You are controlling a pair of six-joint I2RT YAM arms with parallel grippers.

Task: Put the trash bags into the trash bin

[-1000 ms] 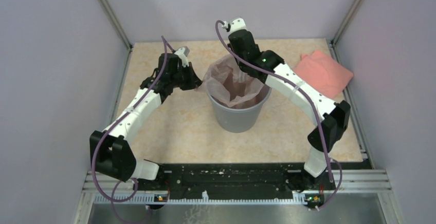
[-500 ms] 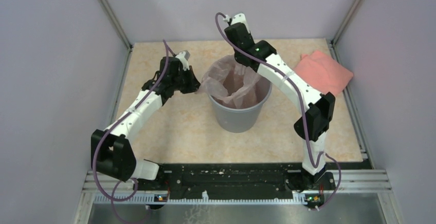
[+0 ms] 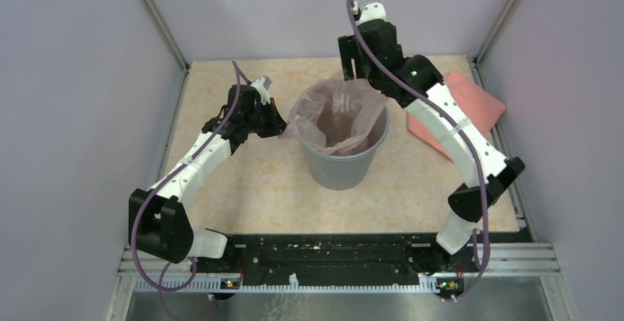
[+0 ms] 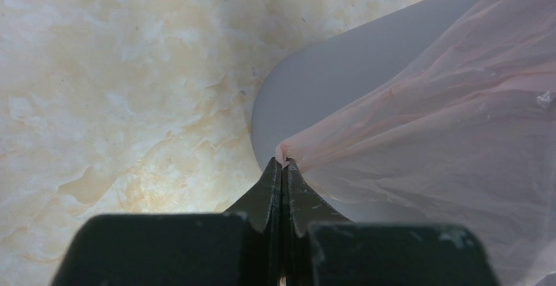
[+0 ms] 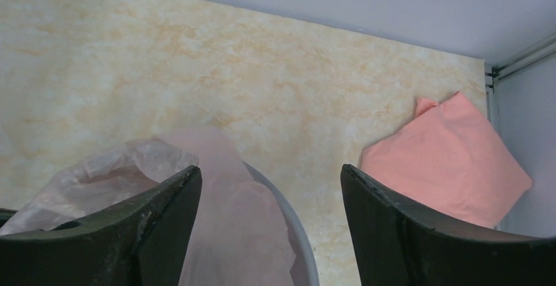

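While the left gripper (image 4: 282, 163) stays off nothing, clamped on the trash bag (image 4: 446, 142) left of the trash bin (image 3: 342, 170), right gripper (image 5: 269, 174) hangs over the far rim, jaws apart, empty.

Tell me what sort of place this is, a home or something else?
Most likely a robot lab test cell, not a home: plain panel walls box in a marble-patterned table, two robot arms are bolted at its near edge, and a grey bin with a pink bag stands between them.
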